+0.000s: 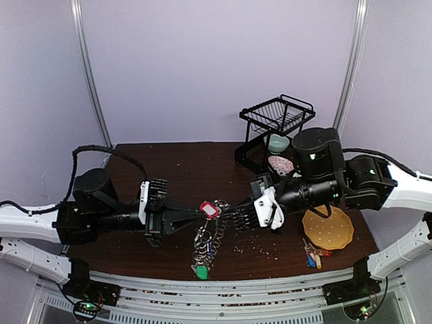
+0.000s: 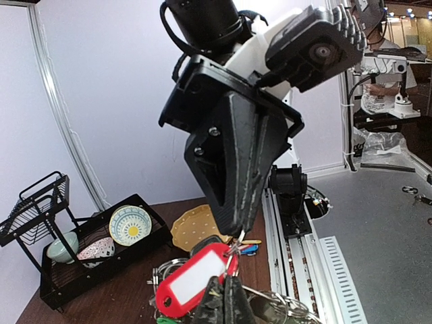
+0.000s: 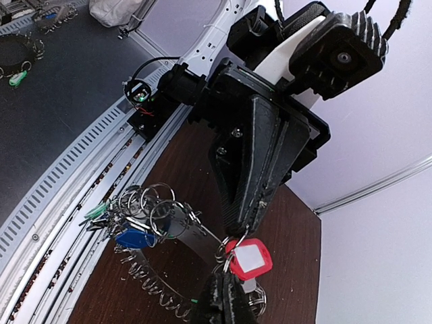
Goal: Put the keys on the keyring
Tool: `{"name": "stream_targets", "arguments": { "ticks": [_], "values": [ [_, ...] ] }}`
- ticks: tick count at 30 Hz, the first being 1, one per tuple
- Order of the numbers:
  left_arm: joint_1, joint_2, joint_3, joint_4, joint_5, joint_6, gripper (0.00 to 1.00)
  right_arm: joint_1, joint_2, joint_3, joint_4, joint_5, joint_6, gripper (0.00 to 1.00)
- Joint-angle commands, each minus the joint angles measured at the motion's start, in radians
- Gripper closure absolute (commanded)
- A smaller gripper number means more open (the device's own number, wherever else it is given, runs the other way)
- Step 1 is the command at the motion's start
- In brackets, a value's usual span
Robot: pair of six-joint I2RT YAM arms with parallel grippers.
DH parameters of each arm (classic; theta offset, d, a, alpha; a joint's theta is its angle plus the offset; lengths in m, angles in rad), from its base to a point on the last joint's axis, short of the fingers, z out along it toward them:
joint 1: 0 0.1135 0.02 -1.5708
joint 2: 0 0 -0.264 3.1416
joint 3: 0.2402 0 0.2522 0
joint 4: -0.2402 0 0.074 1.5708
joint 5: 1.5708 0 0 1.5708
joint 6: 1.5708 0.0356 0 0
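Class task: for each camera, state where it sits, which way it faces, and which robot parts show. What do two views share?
Top external: above, behind the robot; looks down on the table; left arm, right arm visible.
Left wrist: faces the right gripper; own fingertips at bottom.
Right wrist: faces the left gripper; own fingertips at bottom.
Shared: both wrist views show the red-tagged key.

A red-tagged key (image 1: 209,209) with a white label window hangs raised above the desk (image 1: 175,169), where the closed tips of the left gripper (image 2: 226,300) and right gripper (image 3: 226,300) meet. Below it the keyring (image 1: 206,239), crowded with silver loops and green and blue tagged keys, trails down onto the desk. A loose bunch of keys (image 1: 314,256), red, yellow and blue, lies well apart to the right.
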Motion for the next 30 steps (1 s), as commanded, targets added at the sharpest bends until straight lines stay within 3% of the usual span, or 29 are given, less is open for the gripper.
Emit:
{"name": "stream_targets", "arguments": {
  "ticks": [1,7,10,14,18,23,26,30],
  "values": [
    [0.005,-0.035,-0.010,0.193,-0.038,-0.018,1.00,0.005,-0.024,-0.028,-0.011,-0.020,0.018,1.00],
    [0.005,-0.005,-0.023,0.201,-0.084,-0.010,1.00,0.005,-0.016,-0.048,0.039,-0.027,0.033,1.00],
    [0.018,0.022,-0.017,0.114,-0.108,-0.008,1.00,0.004,-0.006,-0.044,0.023,0.040,0.073,1.00],
    [0.138,0.010,-0.095,0.109,-0.046,-0.149,1.00,-0.006,-0.035,-0.112,0.060,0.083,0.154,1.00],
    [0.264,0.040,-0.081,-0.050,-0.056,-0.277,1.00,-0.022,-0.066,-0.180,0.126,0.094,0.242,1.00],
    [0.327,0.169,-0.060,-0.290,-0.027,-0.381,0.76,-0.043,-0.055,-0.221,0.171,0.120,0.342,1.00],
    [0.330,0.233,-0.107,-0.342,0.021,-0.387,0.59,-0.065,-0.048,-0.249,0.190,0.127,0.413,1.00],
    [0.330,0.285,-0.140,-0.370,0.046,-0.372,0.56,-0.135,-0.025,-0.276,0.202,0.135,0.572,1.00]
  ]
}}
